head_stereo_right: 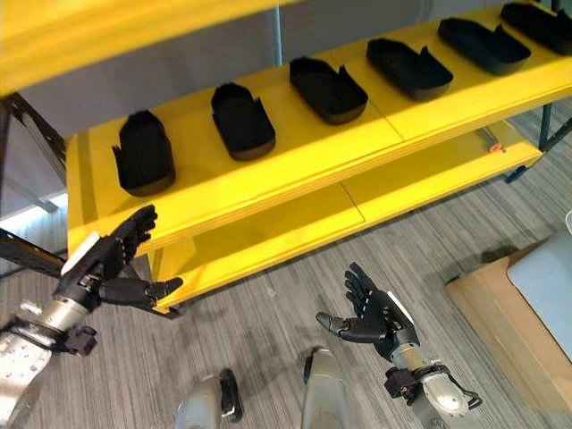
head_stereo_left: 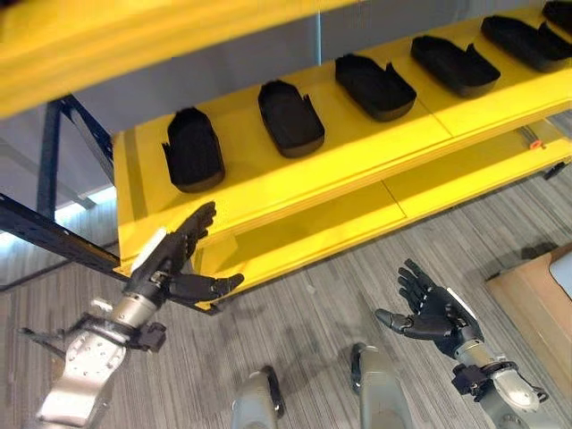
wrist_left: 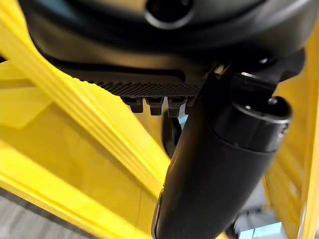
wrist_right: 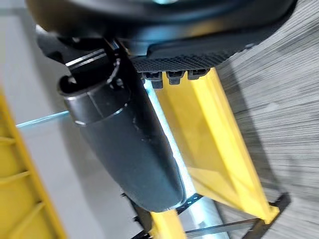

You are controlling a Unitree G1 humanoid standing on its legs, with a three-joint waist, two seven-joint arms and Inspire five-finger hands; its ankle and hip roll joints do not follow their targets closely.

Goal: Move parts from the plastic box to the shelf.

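1. Six black parts sit in a row on the yellow shelf [head_stereo_left: 357,147], all on the same upper board, each apart from its neighbour.
2. Counting from the robot's left: the first part [head_stereo_left: 193,149] lies nearest the shelf's left end, the second part [head_stereo_left: 290,117] beside it, then the third part [head_stereo_left: 374,86], the fourth part [head_stereo_left: 454,64], the fifth part [head_stereo_left: 525,42], and the sixth part out toward the right edge of the view.
3. Each part is a shallow, dark, boat-shaped tray with its hollow side facing up.
4. Below that board runs one lower yellow board [head_stereo_left: 375,210], bare where it can be seen.
5. Left hand [head_stereo_left: 175,257]: it's up at the shelf's left front corner, fingers straight and spread, thumb stretched out sideways, nothing in its grasp. The fingertips reach toward the front edge of the upper board, just below the first part but not touching it.
6. Right hand [head_stereo_right: 375,317]: it hovers over the grey striped floor [head_stereo_left: 304,331], well apart from the shelf, palm turned up, fingers fanned out, thumb pointing to the left, holding nothing.
7. One brown cardboard piece [head_stereo_right: 500,322] lies on the floor at the right, with a pale sheet [head_stereo_right: 547,279] on top of it.
8. A dark blue metal frame [head_stereo_left: 49,232] stands to the left of the shelf.
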